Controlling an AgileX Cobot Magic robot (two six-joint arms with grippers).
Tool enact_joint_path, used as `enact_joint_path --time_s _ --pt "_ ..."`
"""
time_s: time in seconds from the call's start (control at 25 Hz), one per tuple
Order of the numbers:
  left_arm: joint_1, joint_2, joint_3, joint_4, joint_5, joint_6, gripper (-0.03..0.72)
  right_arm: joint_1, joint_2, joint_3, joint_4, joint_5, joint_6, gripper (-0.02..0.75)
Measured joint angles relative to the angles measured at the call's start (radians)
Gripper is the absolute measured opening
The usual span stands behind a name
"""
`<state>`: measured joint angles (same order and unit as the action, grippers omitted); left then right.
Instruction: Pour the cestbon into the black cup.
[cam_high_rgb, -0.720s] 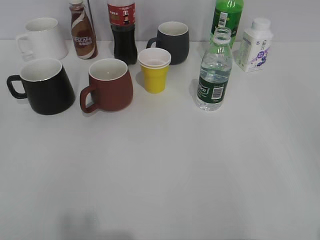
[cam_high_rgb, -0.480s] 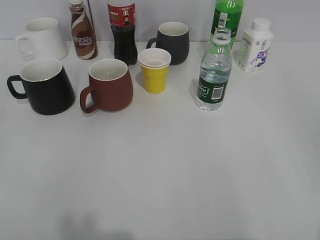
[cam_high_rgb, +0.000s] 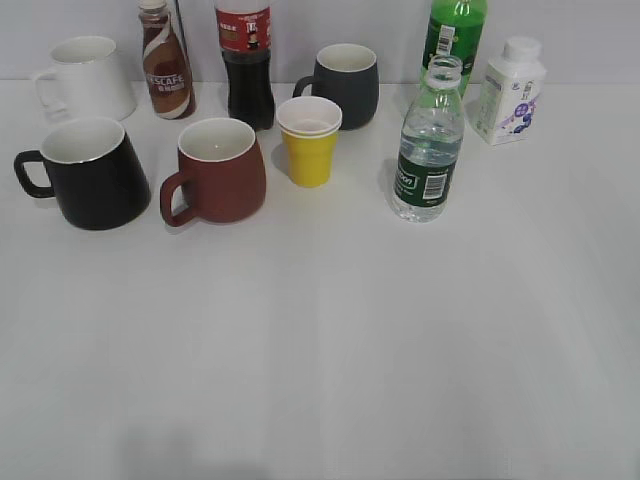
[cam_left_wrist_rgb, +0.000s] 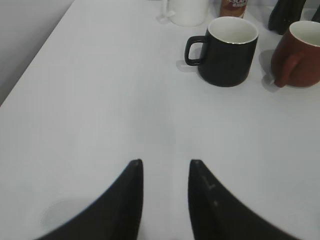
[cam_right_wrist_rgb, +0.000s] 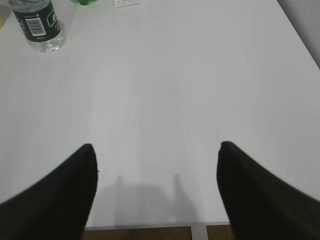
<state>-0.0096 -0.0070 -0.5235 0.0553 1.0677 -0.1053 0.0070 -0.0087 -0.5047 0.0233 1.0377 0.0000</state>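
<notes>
Cestbon (cam_high_rgb: 429, 150) stands uncapped, right of the yellow cup (cam_high_rgb: 309, 140), w/ the black cup (cam_high_rgb: 88, 172) far left. Right gripper (cam_right_wrist_rgb: 155, 155) jaws wide, left gripper (cam_left_wrist_rgb: 165, 170) narrow, both empty. Risk: the squeezed bottle slops (no cap), or the pour hits the red-brown mug (cam_high_rgb: 218, 170) just beside the target.

cestbon (cam_high_rgb: 429, 142): clear ribbed plastic bottle, dark green label with white print and a barcode, uncapped, partly filled with water
cestbon pose: upright on the bench (cam_high_rgb: 330, 340), right of centre, well apart from the cup
black cup (cam_high_rgb: 90, 172): glossy black mug, white inside, thin pale rim, wider at the base
black cup pose: upright at the bench's left, loop handle pointing left, looks empty
</notes>
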Motion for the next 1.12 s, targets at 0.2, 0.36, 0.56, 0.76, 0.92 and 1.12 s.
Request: enact_joint_path --time_s 0.2,0.36,0.56,0.76,0.92,1.12 --pt "0.0 0.0 0.0 0.0 0.0 0.0 0.237 0.0 0.0 0.0 0.0 0.0 0.0 0.556" --pt "0.0 0.0 0.0 0.0 0.0 0.0 0.237 0.0 0.0 0.0 0.0 0.0 0.0 0.556" --pt "0.0 0.005 -0.01 -0.004 -0.023 0.0 0.237 0.0 0.0 0.0 0.0 0.0 0.0 0.555" --pt "0.0 0.089 -0.013 -0.012 -0.588 0.0 0.237 0.0 0.0 0.0 0.0 0.0 0.0 0.555" --pt "0.0 0.246 0.052 0.018 -1.052 0.0 0.239 0.0 0.0 0.0 0.0 0.0 0.0 0.555" --pt "0.0 0.538 0.093 0.028 -1.312 0.0 0.241 0.0 0.0 0.0 0.0 0.0 0.0 0.555"
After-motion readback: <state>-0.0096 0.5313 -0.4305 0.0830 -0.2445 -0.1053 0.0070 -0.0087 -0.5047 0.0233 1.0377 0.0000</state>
